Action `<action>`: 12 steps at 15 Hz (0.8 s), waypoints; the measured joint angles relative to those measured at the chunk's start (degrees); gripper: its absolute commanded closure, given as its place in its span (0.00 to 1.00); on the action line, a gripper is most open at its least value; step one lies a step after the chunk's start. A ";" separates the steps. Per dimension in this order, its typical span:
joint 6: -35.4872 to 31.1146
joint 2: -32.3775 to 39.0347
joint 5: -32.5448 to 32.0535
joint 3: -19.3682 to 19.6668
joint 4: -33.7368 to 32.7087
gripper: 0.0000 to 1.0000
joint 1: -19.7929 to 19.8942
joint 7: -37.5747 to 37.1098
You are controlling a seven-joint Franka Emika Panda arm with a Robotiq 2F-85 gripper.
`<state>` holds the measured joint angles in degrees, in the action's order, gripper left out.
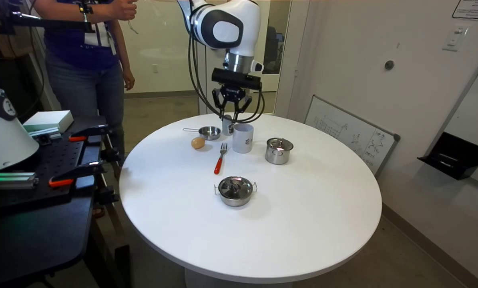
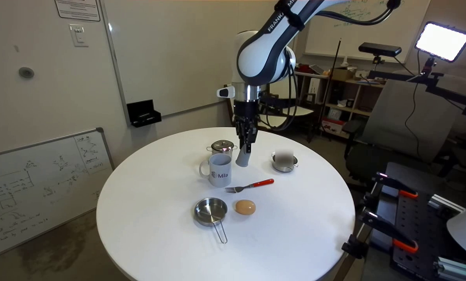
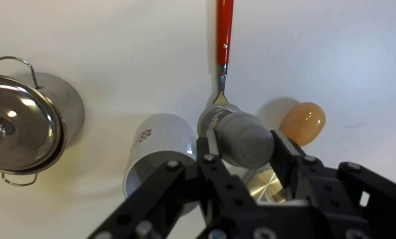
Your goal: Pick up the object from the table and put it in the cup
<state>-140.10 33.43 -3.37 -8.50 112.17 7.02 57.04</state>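
The object is a small grey bottle-like item with a dark label; it shows in the wrist view [image 3: 246,142] and in both exterior views [image 1: 227,127] [image 2: 242,159]. My gripper [image 1: 229,116] is shut on it, with one finger pad against each side in the wrist view [image 3: 243,137]. The bottle is held above the table, slightly tilted, and hides the fork's tines in the wrist view. The cup is a white mug [image 2: 220,175] with a printed logo and a handle, standing upright beside the bottle. Its open mouth shows partly behind a finger in the wrist view [image 3: 161,132].
A red-handled fork [image 1: 219,164] lies near the mug. A tan-orange egg [image 2: 245,207] and a small steel pan [image 2: 210,212] sit close by. A lidded steel pot [image 1: 278,152] and a low lidded pot [image 1: 235,193] stand on the round table. A person [image 1: 83,60] stands behind.
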 measured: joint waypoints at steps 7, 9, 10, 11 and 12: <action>2.55 2.18 0.00 0.00 -3.71 0.84 0.33 4.12; 3.15 2.57 -0.02 0.04 -4.42 0.84 0.33 4.92; 3.46 2.72 -0.03 0.10 -4.71 0.84 0.33 5.35; 3.89 2.83 -0.04 0.17 -4.99 0.84 0.32 5.80; 4.30 2.90 -0.04 0.22 -5.22 0.84 0.32 6.41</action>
<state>-135.80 36.32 -3.41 -8.28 106.95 7.34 63.45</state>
